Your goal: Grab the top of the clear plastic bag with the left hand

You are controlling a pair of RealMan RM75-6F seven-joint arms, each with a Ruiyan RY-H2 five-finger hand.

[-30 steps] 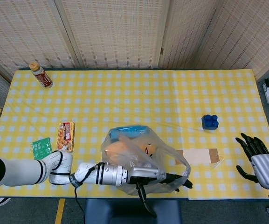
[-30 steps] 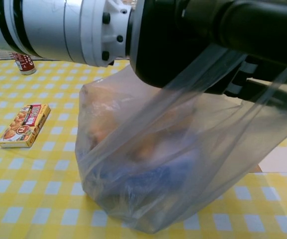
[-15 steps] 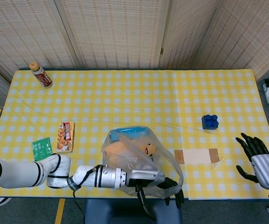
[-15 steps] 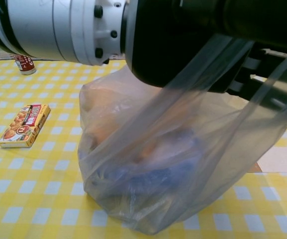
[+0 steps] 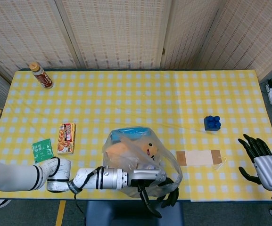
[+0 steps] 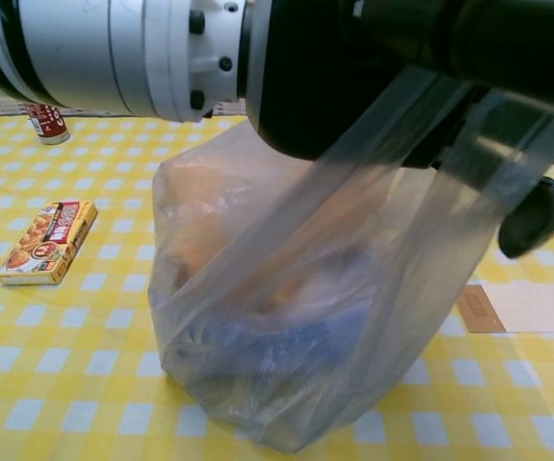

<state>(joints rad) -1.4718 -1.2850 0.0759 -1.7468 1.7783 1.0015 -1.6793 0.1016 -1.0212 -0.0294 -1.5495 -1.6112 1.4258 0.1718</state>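
Since a second ago we see the left robot hand [image 5: 160, 187] change most: its dark fingers, then stretched out flat to the right past the bag's loose top, have curled down and in, so that they now close around the gathered film at the near edge of the bench [image 5: 126, 101]. From the chest camera the clear plastic bag [image 6: 286, 317] hangs off that fist, its film drawn up taut in two bands over a dark fingertip [image 6: 529, 219], while the bottom rests on the checked cloth with orange and blue contents inside. It sits near the front edge, a little left of centre, with the snack box [image 5: 66, 138] and the green packet [image 5: 42, 149] well off to its left and the bottle [image 5: 41, 75] at the far left corner. Our worry is the grip itself: we judge that only part of the slippery top may be caught, so a lift could let the film slide through and the bag slump or tip toward the edge just beside it. To the right, the flat paper envelope [image 5: 199, 157] lies near the bag, the blue block [image 5: 212, 122] further off, and neither has shifted. At far right the right robot hand [image 5: 260, 160] is spread and empty off the bench, unchanged.
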